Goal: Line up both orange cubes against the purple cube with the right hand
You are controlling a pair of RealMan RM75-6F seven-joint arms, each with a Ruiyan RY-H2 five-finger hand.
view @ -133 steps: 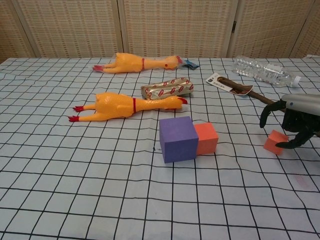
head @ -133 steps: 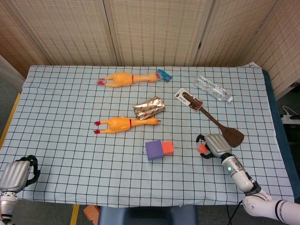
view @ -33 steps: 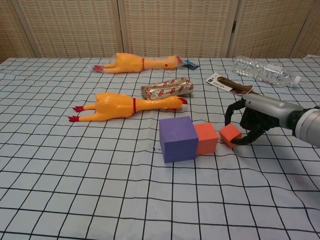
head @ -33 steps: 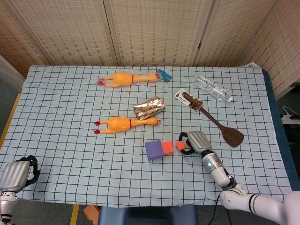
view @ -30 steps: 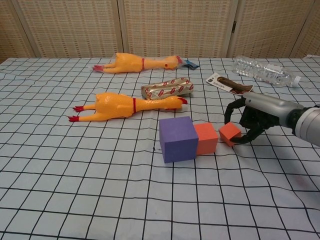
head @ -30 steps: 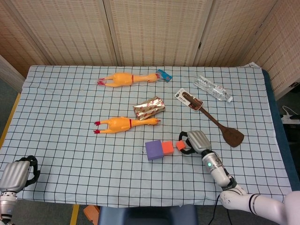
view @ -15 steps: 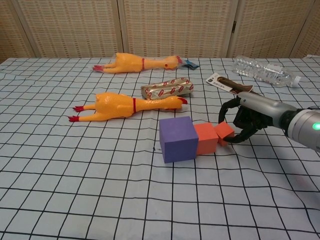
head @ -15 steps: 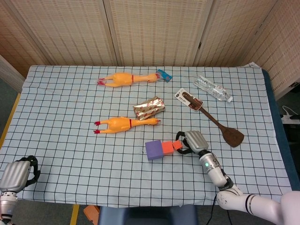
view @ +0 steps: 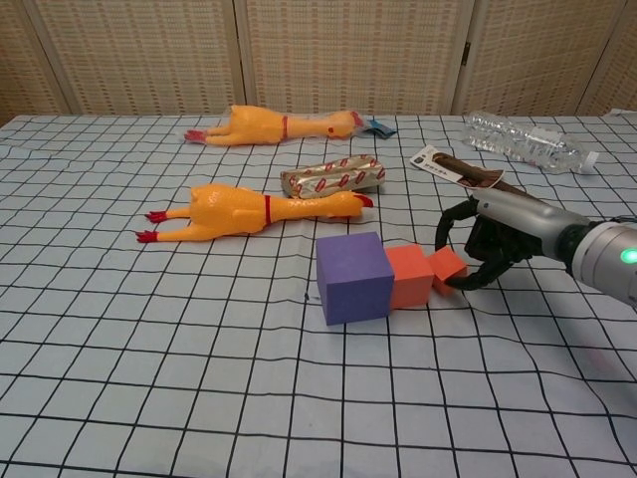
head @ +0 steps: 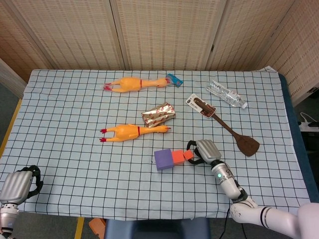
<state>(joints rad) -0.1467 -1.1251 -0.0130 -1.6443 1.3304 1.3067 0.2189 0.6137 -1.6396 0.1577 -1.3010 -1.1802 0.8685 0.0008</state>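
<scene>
The purple cube (head: 163,159) (view: 354,277) stands near the table's middle front. One orange cube (head: 178,157) (view: 409,275) sits flush against its right side. A second, smaller orange cube (head: 188,155) (view: 448,266) touches the right side of the first, turned a little askew. My right hand (head: 205,151) (view: 490,237) arches over this small cube with its fingers curled around it. Whether the fingers still press the cube is unclear. My left hand (head: 19,185) rests at the front left table edge, fingers curled in on nothing.
Two rubber chickens (head: 133,131) (head: 134,83) lie behind and left of the cubes. A foil snack packet (head: 158,114) lies between them. A dark spatula (head: 225,126) and a clear plastic bottle (head: 227,94) lie at the back right.
My right hand has brought the small orange cube leftward from the right side of the table until it meets the first orange cube. The left hand has not moved.
</scene>
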